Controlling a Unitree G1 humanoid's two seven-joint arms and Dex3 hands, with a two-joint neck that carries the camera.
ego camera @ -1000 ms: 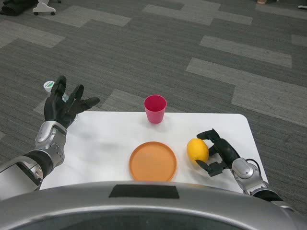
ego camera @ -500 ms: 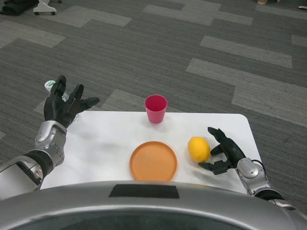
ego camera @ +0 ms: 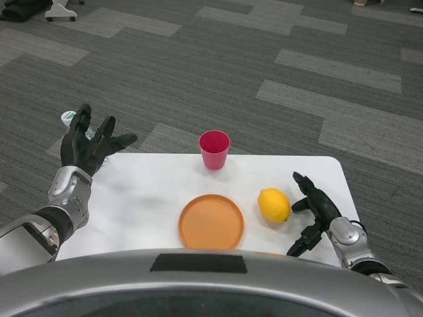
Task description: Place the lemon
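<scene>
Judging by its look, the lemon [ego camera: 273, 205] is firm, light and smooth enough to roll, so you would cup it around its middle. It sits just right of the orange plate [ego camera: 211, 222]. Your right hand [ego camera: 316, 212] hangs beyond it, fingers spread, empty; your left hand [ego camera: 89, 144], also spread, waits far left of the plate.

My surface [ego camera: 152, 191] is plain white, and on it sit a bright yellow lemon [ego camera: 273, 205], a flat orange plate [ego camera: 211, 222] and a magenta-pink cup [ego camera: 214, 150]. Both my left hand [ego camera: 89, 145] and my right hand [ego camera: 316, 212] are black on silver forearms. The floor [ego camera: 264, 72] is dark grey carpet patterned with staggered lighter grey rectangles.
</scene>
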